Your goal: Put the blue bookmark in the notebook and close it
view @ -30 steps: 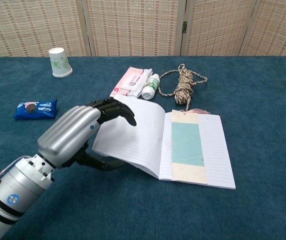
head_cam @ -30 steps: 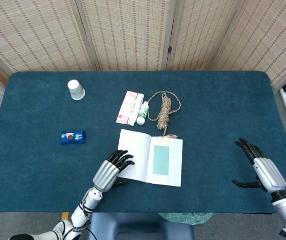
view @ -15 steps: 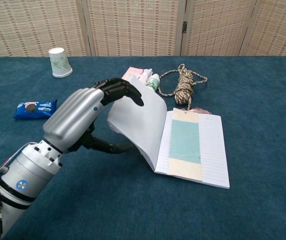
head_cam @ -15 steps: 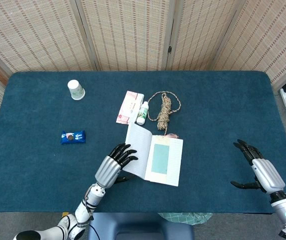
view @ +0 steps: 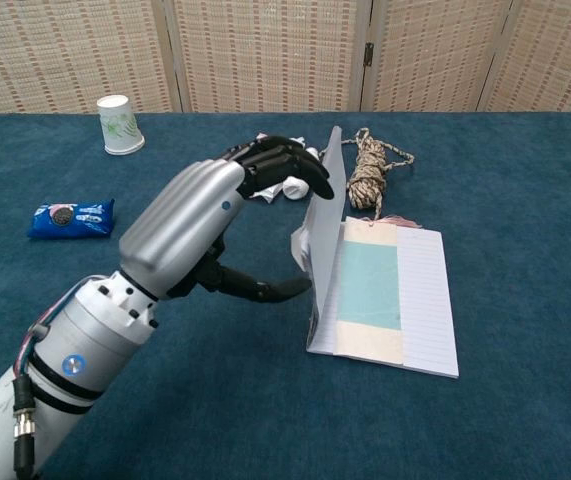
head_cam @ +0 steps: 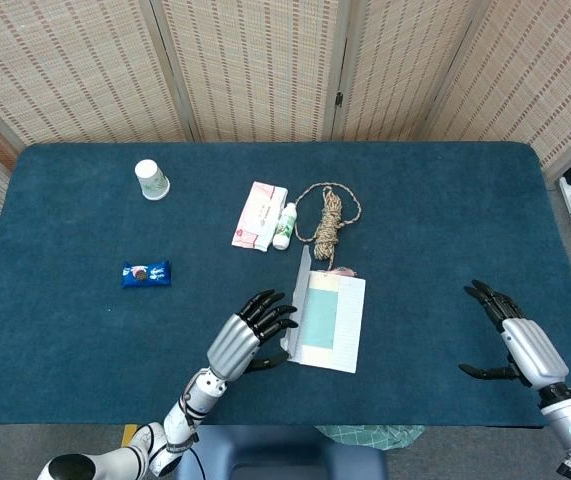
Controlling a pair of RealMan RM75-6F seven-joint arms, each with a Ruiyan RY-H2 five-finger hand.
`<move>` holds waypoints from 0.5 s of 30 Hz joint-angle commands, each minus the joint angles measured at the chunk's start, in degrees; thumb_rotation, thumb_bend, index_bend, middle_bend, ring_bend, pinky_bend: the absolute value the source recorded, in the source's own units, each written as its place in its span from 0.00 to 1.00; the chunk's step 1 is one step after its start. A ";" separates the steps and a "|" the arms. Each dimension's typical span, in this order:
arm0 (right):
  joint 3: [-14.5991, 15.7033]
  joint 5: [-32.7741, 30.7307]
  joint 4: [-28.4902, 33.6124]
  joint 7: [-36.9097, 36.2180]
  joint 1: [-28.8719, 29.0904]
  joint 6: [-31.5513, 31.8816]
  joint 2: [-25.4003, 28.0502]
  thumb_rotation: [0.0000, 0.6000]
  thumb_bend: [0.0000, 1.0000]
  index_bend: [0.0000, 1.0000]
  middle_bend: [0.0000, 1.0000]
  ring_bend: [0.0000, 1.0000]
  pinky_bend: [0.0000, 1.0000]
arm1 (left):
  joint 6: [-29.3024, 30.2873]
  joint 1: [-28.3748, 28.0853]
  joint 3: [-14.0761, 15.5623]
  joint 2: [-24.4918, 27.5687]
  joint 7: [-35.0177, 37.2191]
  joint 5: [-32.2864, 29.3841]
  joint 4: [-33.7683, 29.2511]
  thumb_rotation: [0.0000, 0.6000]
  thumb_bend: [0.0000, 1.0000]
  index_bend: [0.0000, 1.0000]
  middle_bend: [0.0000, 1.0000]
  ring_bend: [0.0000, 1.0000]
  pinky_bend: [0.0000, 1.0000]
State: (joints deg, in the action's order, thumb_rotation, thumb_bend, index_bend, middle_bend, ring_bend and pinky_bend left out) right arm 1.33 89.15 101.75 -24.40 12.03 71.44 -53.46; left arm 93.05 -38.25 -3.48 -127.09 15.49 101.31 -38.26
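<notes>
The notebook (head_cam: 337, 322) (view: 420, 300) lies near the table's front middle, with its right half flat. Its left half (head_cam: 300, 300) (view: 325, 225) stands about upright. The blue bookmark (head_cam: 322, 318) (view: 371, 285) lies flat on the right-hand page on a cream strip, a pink tassel at its far end. My left hand (head_cam: 251, 336) (view: 210, 225) is on the outer side of the raised half. Its fingers (view: 290, 170) are spread against that half's upper part and its thumb touches lower down. My right hand (head_cam: 515, 340) hovers with fingers apart and nothing in it near the table's right front, seen only in the head view.
Behind the notebook lie a coil of rope (head_cam: 331, 215) (view: 370, 170), a small white bottle (head_cam: 285, 225) and a pink tissue pack (head_cam: 258, 216). A blue snack packet (head_cam: 146, 273) (view: 71, 218) and a paper cup (head_cam: 151, 180) (view: 119, 124) sit to the left.
My left hand has swung right and upward, lifting the notebook's left half from nearly flat to upright. The right hand has barely shifted. The bookmark stays on the page.
</notes>
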 commanded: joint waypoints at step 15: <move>0.97 4.83 1.62 -4.13 -2.55 6.56 3.49 1.00 0.00 0.00 0.00 0.00 0.02 | -3.32 -3.42 2.84 -2.92 -4.86 2.43 -6.50 1.00 0.21 0.37 0.30 0.15 0.18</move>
State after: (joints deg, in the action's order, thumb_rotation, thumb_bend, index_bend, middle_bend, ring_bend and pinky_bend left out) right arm 2.22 93.70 103.39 -28.19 9.72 77.65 -50.24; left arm 89.82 -41.82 -0.63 -130.00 11.36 103.88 -44.15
